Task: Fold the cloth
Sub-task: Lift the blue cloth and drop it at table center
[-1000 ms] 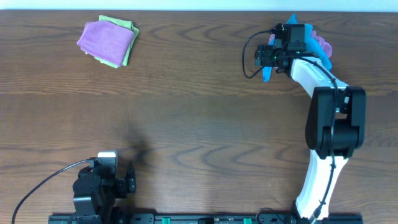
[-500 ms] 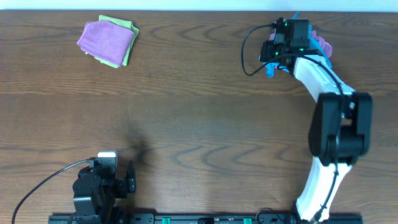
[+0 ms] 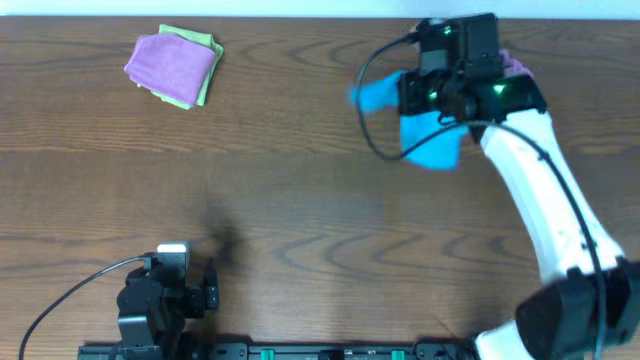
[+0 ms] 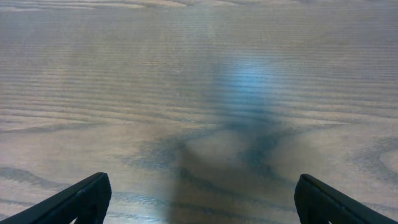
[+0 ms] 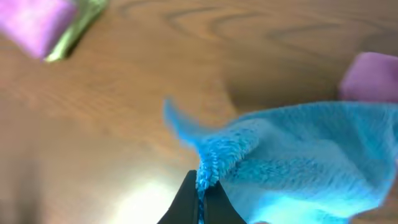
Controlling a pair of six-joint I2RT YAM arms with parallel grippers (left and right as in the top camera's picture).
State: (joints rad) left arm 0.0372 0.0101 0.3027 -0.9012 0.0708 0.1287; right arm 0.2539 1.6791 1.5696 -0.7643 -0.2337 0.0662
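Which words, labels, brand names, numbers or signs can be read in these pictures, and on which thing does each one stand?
None can be read.
The sky-blue cloth, pinched in the right gripper, shows no tag or print.
The folded purple cloth, the lime-green cloth under it and the wooden table bear no legible marks.
The right wrist view is blurred.

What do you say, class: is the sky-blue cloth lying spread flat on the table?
No, the cloth is bunched and pinched by an edge in the right tool, hanging from it.
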